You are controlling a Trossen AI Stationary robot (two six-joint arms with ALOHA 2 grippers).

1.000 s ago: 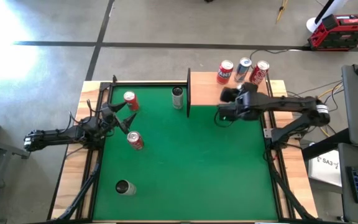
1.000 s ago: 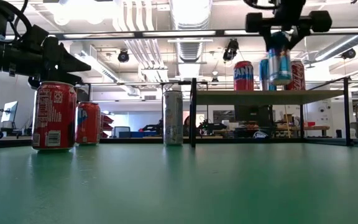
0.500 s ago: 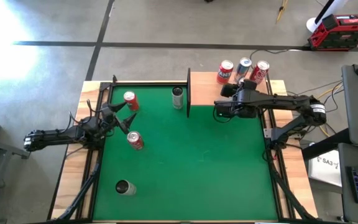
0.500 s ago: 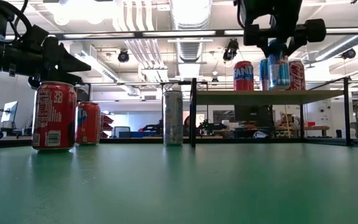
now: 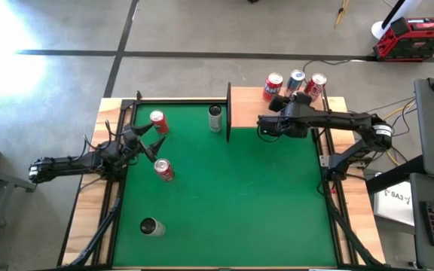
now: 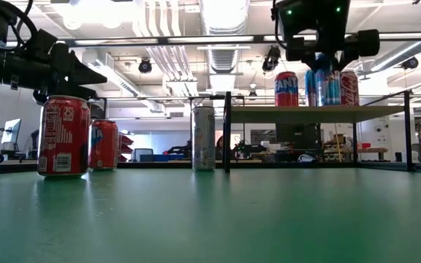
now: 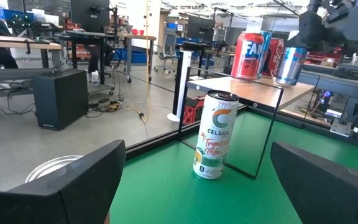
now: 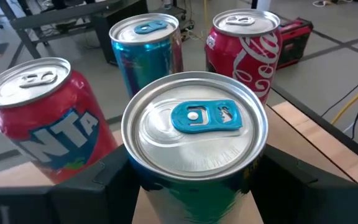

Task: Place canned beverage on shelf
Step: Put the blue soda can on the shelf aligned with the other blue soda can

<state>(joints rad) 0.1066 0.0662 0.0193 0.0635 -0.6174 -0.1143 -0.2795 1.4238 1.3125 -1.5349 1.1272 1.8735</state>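
Cans number eight by my count: three stand at the back of the shelf (image 5: 251, 102) — a red Fanta can (image 5: 273, 86), a blue can (image 5: 296, 78) and a Coke can (image 5: 315, 86) — a fourth, blue-tabbed can (image 8: 194, 155) sits between the fingers of my right pincer (image 5: 280, 114) just in front of them, over the shelf board. Four more stand on the green mat (image 5: 224, 196): two red cans (image 5: 158, 121) (image 5: 163, 169), a Celsius can (image 7: 215, 143) beside the shelf's black rail, and a silver can (image 5: 151, 226) near the front. My left pincer (image 5: 151, 141) hangs spread wide between the two red cans, gripping nothing.
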